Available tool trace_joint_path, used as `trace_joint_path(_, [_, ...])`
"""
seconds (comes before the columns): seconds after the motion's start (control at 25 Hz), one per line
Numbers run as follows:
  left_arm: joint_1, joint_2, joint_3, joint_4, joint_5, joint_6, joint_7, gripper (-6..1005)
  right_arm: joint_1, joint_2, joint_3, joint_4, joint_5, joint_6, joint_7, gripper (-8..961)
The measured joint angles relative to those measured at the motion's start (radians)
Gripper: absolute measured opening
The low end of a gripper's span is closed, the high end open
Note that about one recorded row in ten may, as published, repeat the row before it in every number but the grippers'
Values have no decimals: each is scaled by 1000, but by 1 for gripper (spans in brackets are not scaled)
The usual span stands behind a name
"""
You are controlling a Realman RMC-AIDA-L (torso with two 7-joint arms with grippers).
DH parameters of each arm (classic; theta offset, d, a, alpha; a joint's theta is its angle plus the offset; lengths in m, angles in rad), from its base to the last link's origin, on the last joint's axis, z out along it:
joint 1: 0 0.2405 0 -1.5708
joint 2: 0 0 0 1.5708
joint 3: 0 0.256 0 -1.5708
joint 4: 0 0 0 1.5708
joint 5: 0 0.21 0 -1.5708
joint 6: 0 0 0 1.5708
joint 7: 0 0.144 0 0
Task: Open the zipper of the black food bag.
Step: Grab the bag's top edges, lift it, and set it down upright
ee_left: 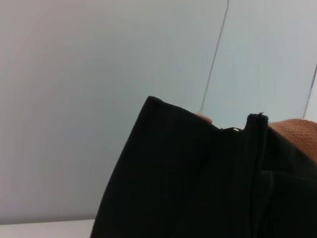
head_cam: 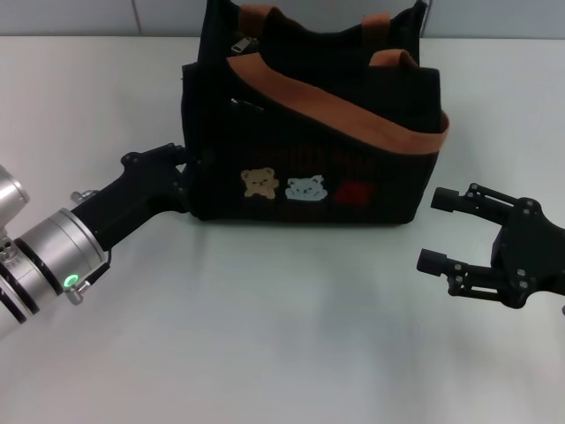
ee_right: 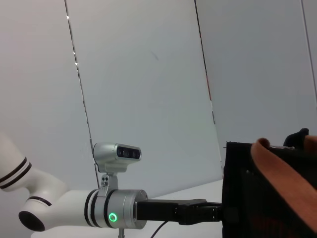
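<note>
The black food bag [head_cam: 309, 141] stands upright at the table's middle back, with orange-brown trim, raised handles, bear patches and a red patch on its front. A small silver pull tab of the zipper [head_cam: 239, 43] shows near the bag's top far-left corner. My left gripper [head_cam: 184, 177] is right against the bag's left end, black on black. The left wrist view shows the bag's fabric [ee_left: 198, 188] at the lower right and the pale wall behind. My right gripper [head_cam: 434, 230] is open, low above the table to the right of the bag and apart from it. The right wrist view shows the bag [ee_right: 267, 198] and the left gripper [ee_right: 203, 212] at its side.
The white table [head_cam: 282, 353] stretches bare in front of the bag and to both sides. A pale wall [ee_right: 148, 74] stands behind. My left arm's silver wrist [head_cam: 53, 256] lies low at the left.
</note>
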Motion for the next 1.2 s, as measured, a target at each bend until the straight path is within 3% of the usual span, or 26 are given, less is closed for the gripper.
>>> trace_joint_path(0.16, [10, 3, -11, 12, 0, 3, -7, 106, 0, 1, 0, 0, 0, 0, -1, 826])
trace_joint_path(0.32, [28, 8, -6, 101, 6, 59, -50, 106, 0, 1, 0, 0, 0, 2, -4, 826])
trace_joint_path(0.56, [55, 16, 10, 394, 11, 268, -160, 106, 3, 3, 0, 14, 0, 6, -8, 826])
trace_joint_path(0.84, [43, 27, 92, 622, 10, 417, -204, 106, 22, 3, -9, 48, 0, 20, -11, 826])
trace_joint_path(1.04, [13, 21, 97, 753, 3, 473, -237, 106, 67, 5, 1, 150, 34, 37, -11, 826])
trace_joint_path(1.2, [3, 18, 114, 787, 3, 487, -240, 106, 77, 9, 1, 200, 124, 58, -15, 826])
